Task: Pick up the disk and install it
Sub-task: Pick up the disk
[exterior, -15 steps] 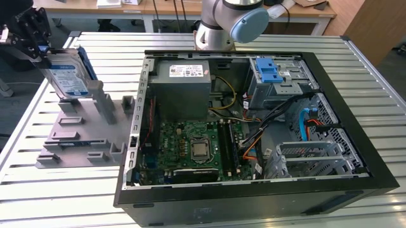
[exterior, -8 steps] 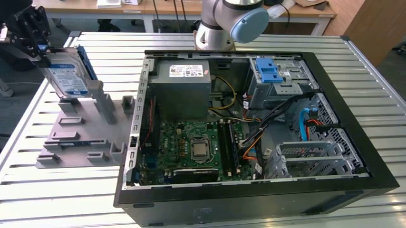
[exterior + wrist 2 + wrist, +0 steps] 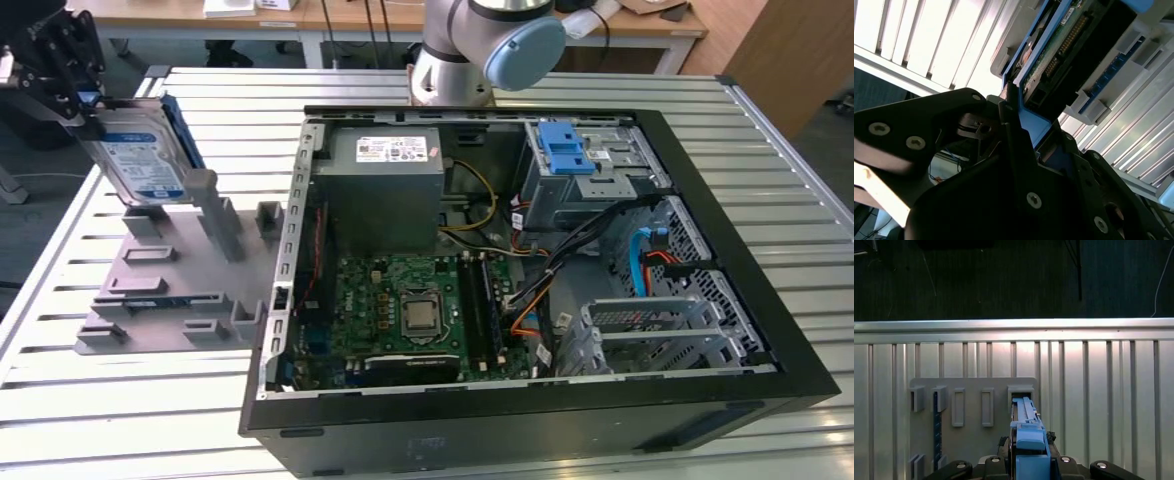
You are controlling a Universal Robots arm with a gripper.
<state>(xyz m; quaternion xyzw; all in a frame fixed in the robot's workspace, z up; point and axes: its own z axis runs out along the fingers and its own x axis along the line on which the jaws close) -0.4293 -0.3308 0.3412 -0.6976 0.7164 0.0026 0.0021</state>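
The disk [image 3: 140,160] is a silver drive with a white-and-blue label and a blue bracket, standing on edge and tilted at the exterior view's far left. Its lower end is at the slots of the grey fixture [image 3: 174,290]; I cannot tell whether it still rests in one. My black gripper [image 3: 80,100] is shut on its upper end. In the first wrist view the blue bracket [image 3: 1026,432] runs from my gripper [image 3: 1026,462] down to a fixture slot [image 3: 1020,392]. The second wrist view shows my fingers [image 3: 1014,165] clamped on the bracket edge [image 3: 1031,125], with the disk's circuit board [image 3: 1064,45] beyond.
The open computer case [image 3: 747,330] lies to the exterior view's right of the fixture. Inside are a grey power supply [image 3: 387,180], a motherboard [image 3: 414,310] and a metal cage with a blue latch [image 3: 567,150]. The slatted table's edge [image 3: 40,270] runs close to the left of the fixture in the exterior view.
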